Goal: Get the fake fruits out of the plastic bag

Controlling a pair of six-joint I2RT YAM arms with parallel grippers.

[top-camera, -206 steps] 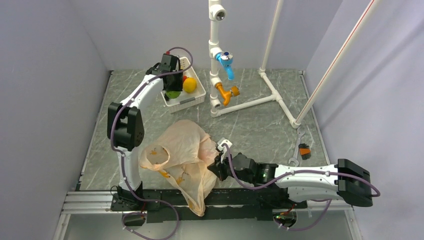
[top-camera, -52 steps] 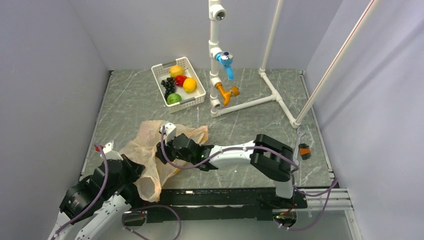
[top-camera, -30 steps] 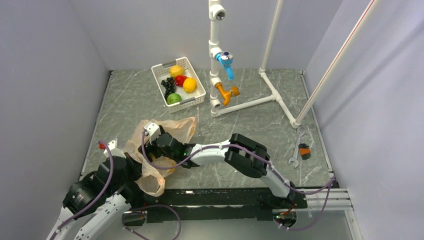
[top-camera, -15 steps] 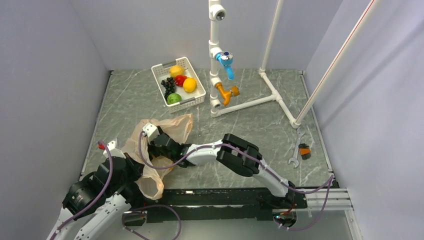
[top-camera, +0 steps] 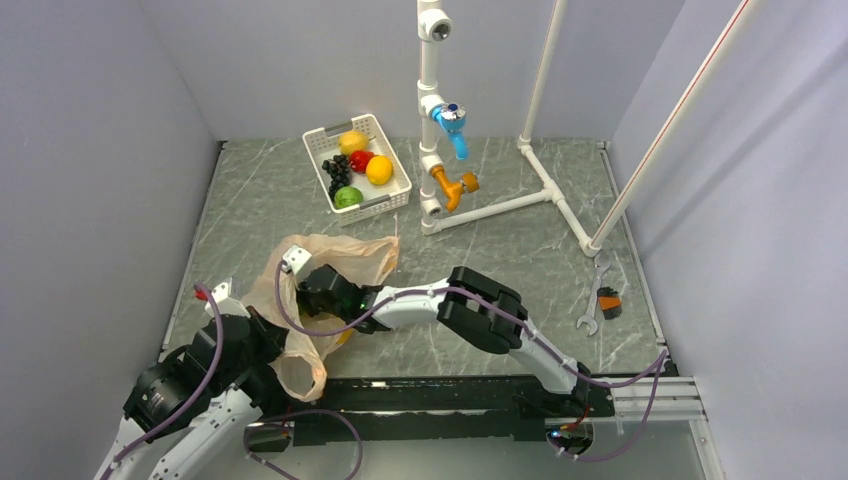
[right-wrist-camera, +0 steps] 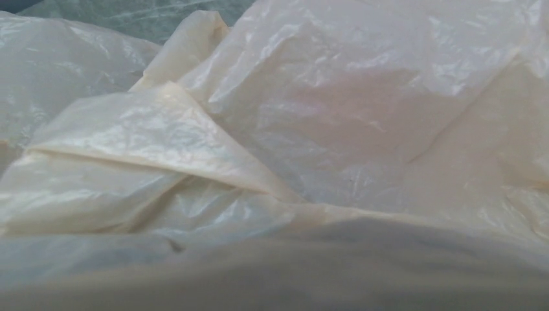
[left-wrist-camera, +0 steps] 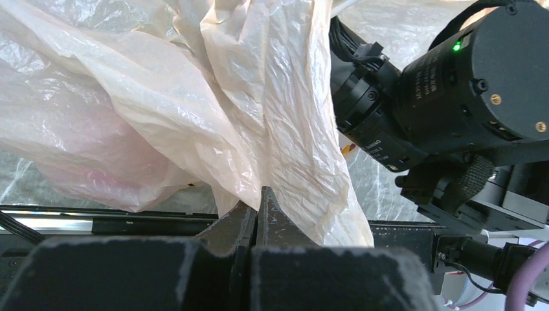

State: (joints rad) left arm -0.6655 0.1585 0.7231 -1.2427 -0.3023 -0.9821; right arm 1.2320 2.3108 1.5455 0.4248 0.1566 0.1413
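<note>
- LEFT: The left gripper (left-wrist-camera: pixel 257 206) has its fingers pressed together on a fold of the plastic bag (left-wrist-camera: pixel 278 116). It pinches the film at the bag's near-left end, well above the front edge of the table (top-camera: pixel 520 260).
- RIGHT: The right gripper (top-camera: pixel 312 292) is buried in the middle of the bag. Its own wrist view shows only crumpled film, so whether its fingers are spread or closed cannot be told.
- BETWEEN THEM: The bag's long axis runs from the left pinch away toward the far right. The right arm (top-camera: pixel 415 297) crosses that axis from the right, stretched low with its elbow folded near mid-table.
- FRUIT: A red apple (top-camera: pixel 362 160) and a round green fruit (top-camera: pixel 347 197) sit in the white basket (top-camera: pixel 378 206) at the back, well apart from the bag. No fruit shows plainly inside the bag. A faint pink blush (right-wrist-camera: pixel 349 110) behind the film may be one, but that cannot be told.
- OUTLOOK: Anything left inside probably lies just ahead of the right gripper, which is the nearer one, while the left pinch anchors the bag.
</note>
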